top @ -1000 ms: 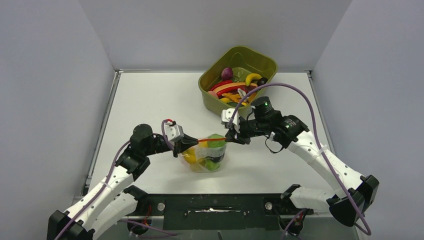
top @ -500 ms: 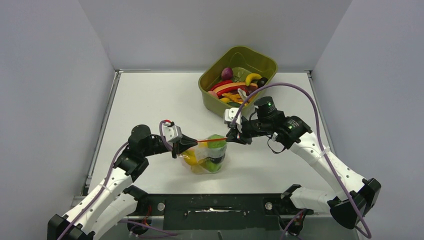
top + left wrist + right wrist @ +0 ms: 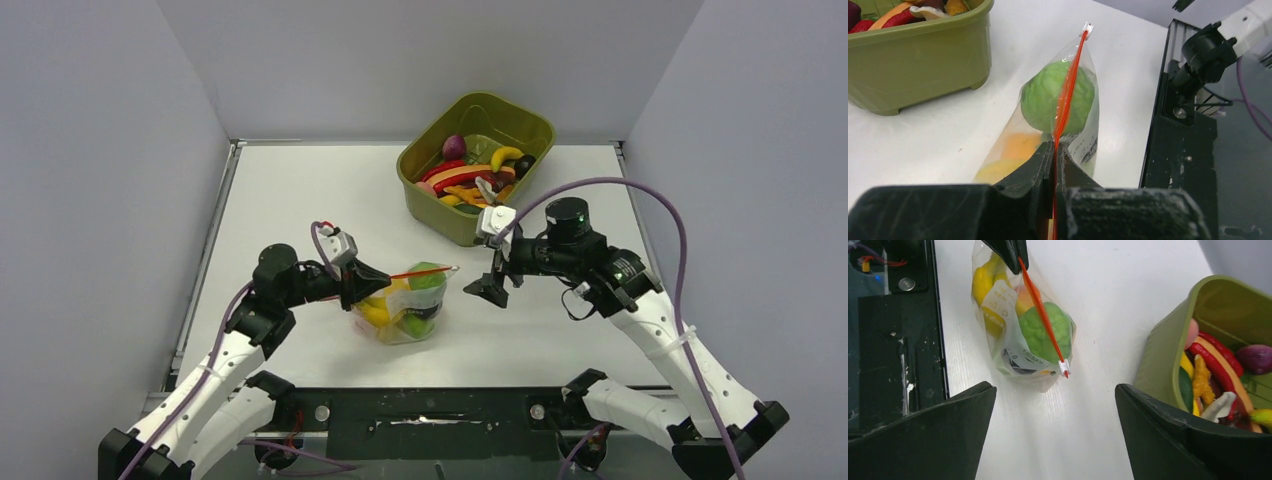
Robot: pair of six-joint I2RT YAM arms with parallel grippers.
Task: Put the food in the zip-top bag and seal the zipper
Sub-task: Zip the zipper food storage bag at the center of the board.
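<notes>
L claw [image 3: 380,281] pinches zipper [image 3: 425,271]; R claw [image 3: 487,292] spread, apart.

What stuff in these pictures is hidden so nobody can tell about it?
- Left wrist view: the thin orange-red zipper strip vanishes between the left fingers, so its near end is hidden.
- Right wrist view: the olive-green plastic tub is cut off by the right edge.
- Top view: the toy food low in the clear crinkly zip-top bag is too small to name.

Left hand [image 3: 1054,146] hides part of zip-top bag [image 3: 1084,142].
</notes>
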